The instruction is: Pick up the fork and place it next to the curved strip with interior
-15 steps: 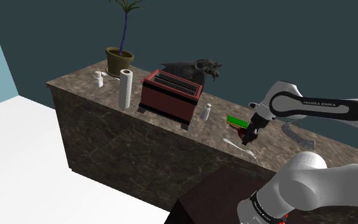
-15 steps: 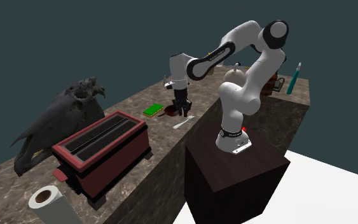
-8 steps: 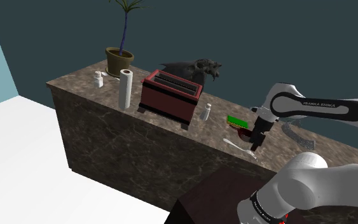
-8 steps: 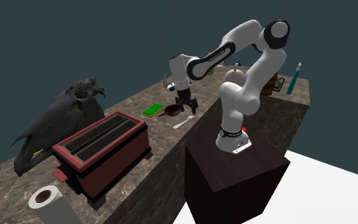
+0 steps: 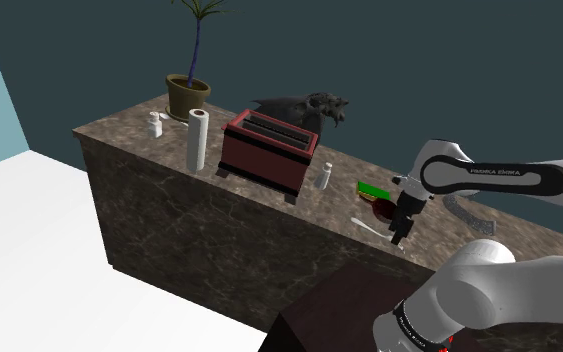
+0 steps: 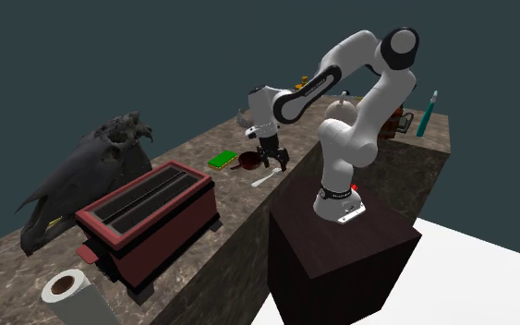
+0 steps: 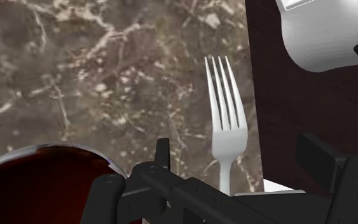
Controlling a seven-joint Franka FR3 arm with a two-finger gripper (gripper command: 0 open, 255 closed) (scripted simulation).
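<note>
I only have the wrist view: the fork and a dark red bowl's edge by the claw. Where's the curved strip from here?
Observer: The grey curved strip lies past the bowl, toward the shoulder view's right.
Operator: Anything else near that bowl?
Observer: A flat green item lies right beside it, on the toaster's side.
</note>
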